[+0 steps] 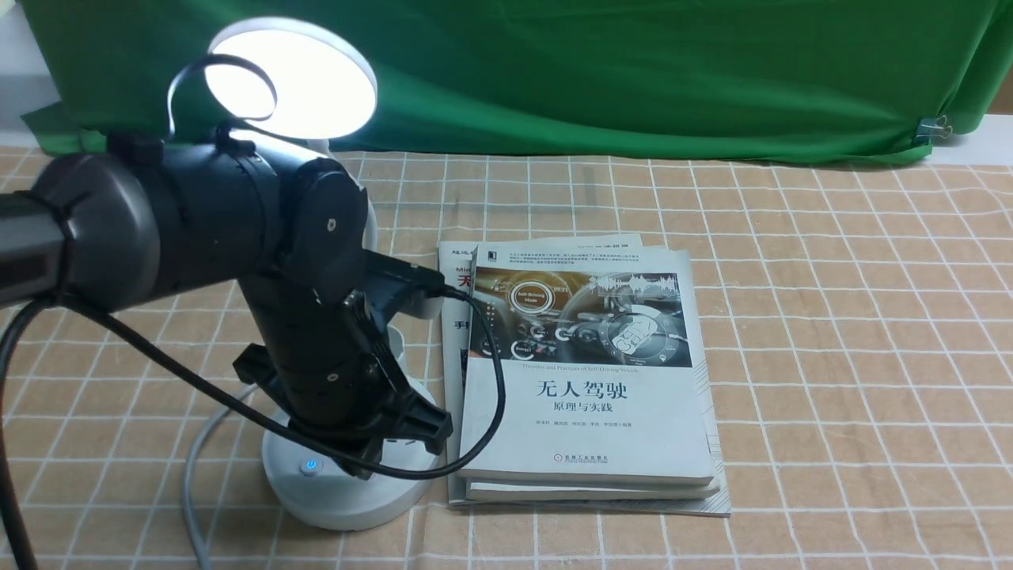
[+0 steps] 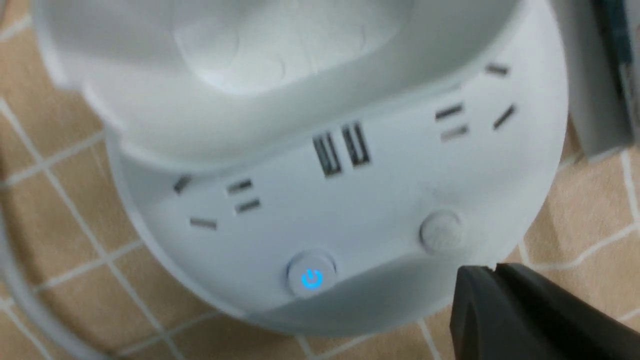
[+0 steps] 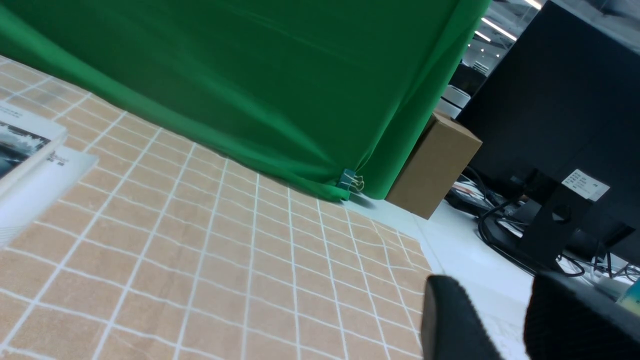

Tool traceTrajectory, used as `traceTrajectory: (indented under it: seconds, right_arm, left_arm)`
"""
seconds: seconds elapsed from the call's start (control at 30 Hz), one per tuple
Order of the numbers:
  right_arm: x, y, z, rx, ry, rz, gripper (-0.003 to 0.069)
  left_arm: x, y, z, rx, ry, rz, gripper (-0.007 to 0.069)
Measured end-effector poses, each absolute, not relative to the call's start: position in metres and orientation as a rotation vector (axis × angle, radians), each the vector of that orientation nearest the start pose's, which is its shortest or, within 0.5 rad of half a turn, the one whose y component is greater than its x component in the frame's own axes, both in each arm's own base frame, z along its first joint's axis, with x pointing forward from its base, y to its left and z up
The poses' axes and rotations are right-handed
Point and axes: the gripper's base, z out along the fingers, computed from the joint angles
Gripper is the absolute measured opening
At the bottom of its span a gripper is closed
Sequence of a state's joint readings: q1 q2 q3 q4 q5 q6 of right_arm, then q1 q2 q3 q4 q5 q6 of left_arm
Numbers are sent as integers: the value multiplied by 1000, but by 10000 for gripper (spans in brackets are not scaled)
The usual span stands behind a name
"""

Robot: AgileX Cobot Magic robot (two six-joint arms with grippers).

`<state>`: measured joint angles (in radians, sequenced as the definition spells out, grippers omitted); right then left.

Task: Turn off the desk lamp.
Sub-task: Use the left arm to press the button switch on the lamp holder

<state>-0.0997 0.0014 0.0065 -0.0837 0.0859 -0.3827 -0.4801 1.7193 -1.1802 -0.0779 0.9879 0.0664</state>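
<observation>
The desk lamp stands at the left of the table, its round disc head [image 1: 297, 79] glowing bright. Its round white base [image 1: 340, 495] carries a power button lit blue [image 1: 309, 467]. In the left wrist view the base [image 2: 350, 200] shows sockets, the blue-lit button [image 2: 311, 278], a plain round button [image 2: 441, 231] and the cup holder [image 2: 280, 75]. My left gripper [image 1: 366, 465] points down over the base, jaws shut and empty. Its tip [image 2: 492, 272] hovers just inside the base rim, close to the plain button. My right gripper [image 3: 495, 287] is open and empty, away from the lamp.
A stack of books [image 1: 586, 372] lies right beside the lamp base. A grey cord [image 1: 194, 467] runs from the base toward the front edge. A green cloth [image 1: 633, 71] hangs at the back. A cardboard box [image 3: 432, 165] and cables sit beyond the table's right edge.
</observation>
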Motion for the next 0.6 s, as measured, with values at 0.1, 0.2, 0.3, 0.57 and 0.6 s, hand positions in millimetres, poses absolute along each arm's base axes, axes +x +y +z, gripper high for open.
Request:
traceTrajectory:
  seconds: [0.1, 0.2, 0.3, 0.57, 0.6]
  right_arm:
    - [57, -6, 203, -284, 1569, -447, 242]
    - [57, -6, 203, -285, 1568, -448, 242]
    - [57, -6, 203, -285, 1568, -448, 242]
    - [57, -6, 203, -285, 1569, -448, 242]
    - [57, -6, 203, -285, 1569, -448, 242]
  left_arm:
    - [288, -157, 217, 755, 2914, -145, 6]
    - [290, -158, 213, 756, 2920, -142, 6]
    - [292, -159, 203, 762, 2949, -134, 6]
    - [295, -160, 191, 773, 2988, -122, 6]
    - [295, -160, 191, 773, 2989, -121, 6]
